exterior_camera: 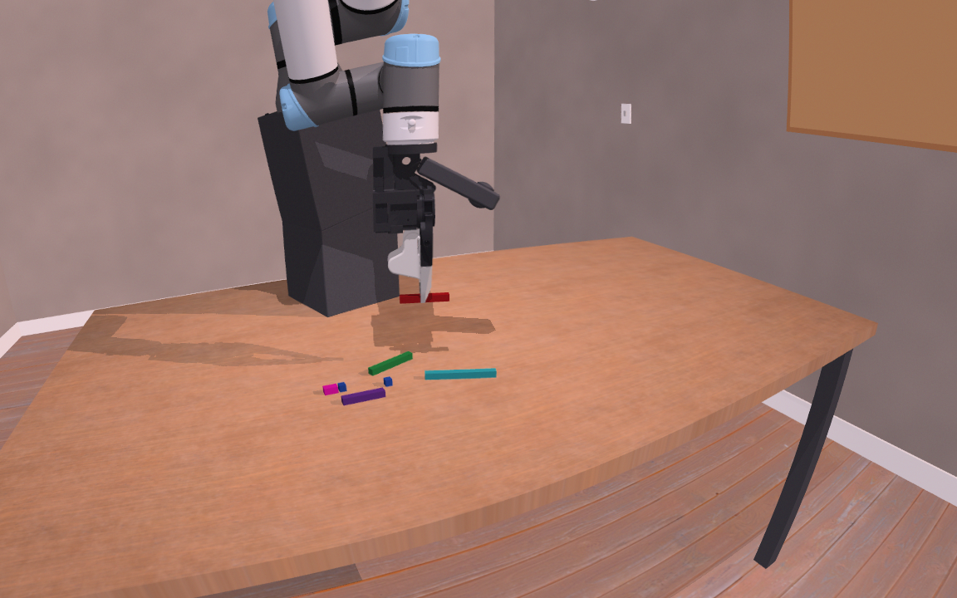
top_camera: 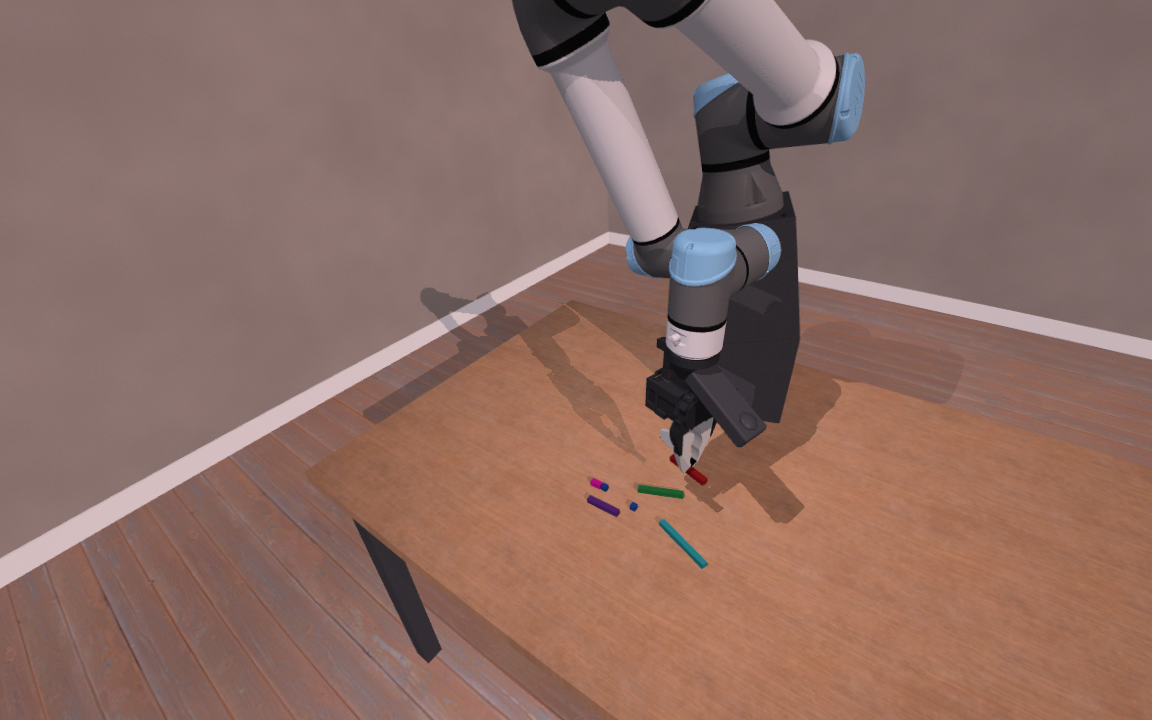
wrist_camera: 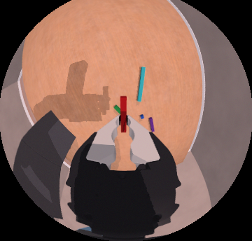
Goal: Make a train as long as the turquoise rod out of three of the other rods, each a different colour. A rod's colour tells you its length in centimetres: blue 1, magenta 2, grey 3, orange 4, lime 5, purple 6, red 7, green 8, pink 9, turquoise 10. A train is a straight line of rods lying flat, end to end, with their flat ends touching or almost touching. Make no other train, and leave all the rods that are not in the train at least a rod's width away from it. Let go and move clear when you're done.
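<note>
My gripper (top_camera: 686, 466) (exterior_camera: 424, 299) (wrist_camera: 123, 115) is shut on the red rod (top_camera: 697, 475) (exterior_camera: 438, 297) (wrist_camera: 123, 104) and holds it level above the table. The magenta rod (top_camera: 596, 482) (exterior_camera: 330, 389) lies end to end with a blue rod (top_camera: 604, 487) (exterior_camera: 342, 386), touching or almost touching. A second blue rod (top_camera: 633, 506) (exterior_camera: 387, 381) (wrist_camera: 141, 116) lies apart, near one end of the purple rod (top_camera: 602, 505) (exterior_camera: 363, 397) (wrist_camera: 151, 124). The magenta rod and its blue neighbour are hidden in the wrist view.
The green rod (top_camera: 660, 491) (exterior_camera: 390, 363) (wrist_camera: 117, 108) lies between the small rods and the gripper, partly hidden in the wrist view. The turquoise rod (top_camera: 682, 542) (exterior_camera: 459, 374) (wrist_camera: 141, 84) lies to the side of the others. All lie on the wooden table (top_camera: 920, 555) (exterior_camera: 615, 334).
</note>
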Motion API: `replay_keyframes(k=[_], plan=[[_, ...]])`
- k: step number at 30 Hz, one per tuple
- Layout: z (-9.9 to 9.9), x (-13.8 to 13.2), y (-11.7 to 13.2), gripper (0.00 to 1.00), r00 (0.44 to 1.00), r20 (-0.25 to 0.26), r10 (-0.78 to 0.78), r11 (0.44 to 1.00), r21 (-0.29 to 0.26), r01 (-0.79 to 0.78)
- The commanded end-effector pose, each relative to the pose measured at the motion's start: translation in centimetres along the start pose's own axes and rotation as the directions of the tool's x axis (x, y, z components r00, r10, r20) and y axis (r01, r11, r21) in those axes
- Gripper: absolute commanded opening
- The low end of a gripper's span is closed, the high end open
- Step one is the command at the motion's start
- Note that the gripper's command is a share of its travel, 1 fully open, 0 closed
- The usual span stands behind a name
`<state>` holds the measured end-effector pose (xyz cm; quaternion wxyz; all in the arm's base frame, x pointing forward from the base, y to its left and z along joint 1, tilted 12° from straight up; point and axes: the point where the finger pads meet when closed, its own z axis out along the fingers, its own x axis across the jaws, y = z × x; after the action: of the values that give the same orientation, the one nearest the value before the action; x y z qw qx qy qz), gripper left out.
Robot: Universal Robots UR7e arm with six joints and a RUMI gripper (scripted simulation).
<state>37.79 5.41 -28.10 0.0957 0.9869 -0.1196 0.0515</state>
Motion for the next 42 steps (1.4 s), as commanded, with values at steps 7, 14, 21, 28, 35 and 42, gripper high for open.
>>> replay_keyframes(k=[7,14,21,28,35,42], plan=[[0.0,6.3,9.8,0.00,0.979,0.001,-0.202,0.979,0.011,0.202],[-0.1,7.9,14.3,0.00,0.961,-0.002,-0.275,0.961,0.007,0.275],[-0.2,8.9,17.9,0.00,0.944,-0.003,-0.330,0.944,0.003,0.330],[-0.2,9.0,18.4,0.00,0.941,-0.003,-0.339,0.941,0.002,0.339],[-0.2,9.0,18.5,0.00,0.941,-0.003,-0.339,0.941,0.002,0.339],[-0.2,9.0,18.5,0.00,0.941,-0.003,-0.339,0.941,0.002,0.339]])
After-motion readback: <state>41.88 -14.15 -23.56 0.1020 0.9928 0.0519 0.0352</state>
